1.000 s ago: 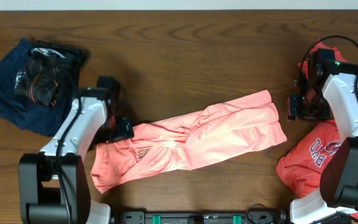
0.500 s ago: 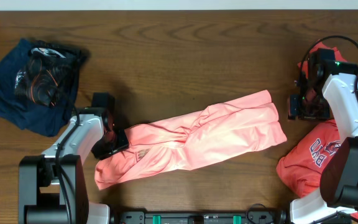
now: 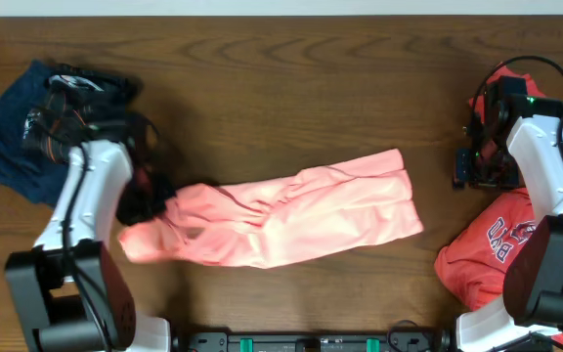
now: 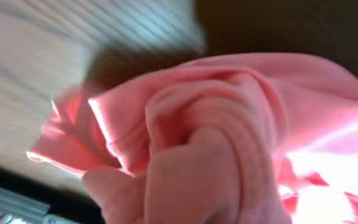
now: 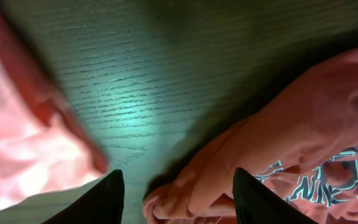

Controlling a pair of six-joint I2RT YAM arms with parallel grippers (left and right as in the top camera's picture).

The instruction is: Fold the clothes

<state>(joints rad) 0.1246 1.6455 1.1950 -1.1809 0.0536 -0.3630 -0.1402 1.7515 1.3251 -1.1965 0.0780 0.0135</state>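
Observation:
A long pink garment [image 3: 291, 210] lies crumpled across the middle of the wooden table [image 3: 291, 88]. My left gripper [image 3: 150, 200] is shut on its left end, where the cloth bunches up. In the left wrist view, folds of the pink garment [image 4: 216, 124] fill the middle of the frame and cover the fingers. My right gripper [image 3: 479, 168] hovers open at the right, holding nothing, between the pink garment's right end and a red printed garment [image 3: 497, 244]. In the right wrist view the right gripper [image 5: 179, 199] is just above the red garment's [image 5: 303, 137] edge, with the pink garment [image 5: 23, 143] at left.
A navy garment [image 3: 22, 147] with a black bundle [image 3: 71, 112] on top lies at the back left, close behind my left arm. More red cloth [image 3: 511, 80] shows behind the right arm at the table's right edge.
My left gripper has shut on the pink garment's left end and pulled it leftward; the whole garment slid left and bunched there. The right arm has not moved.

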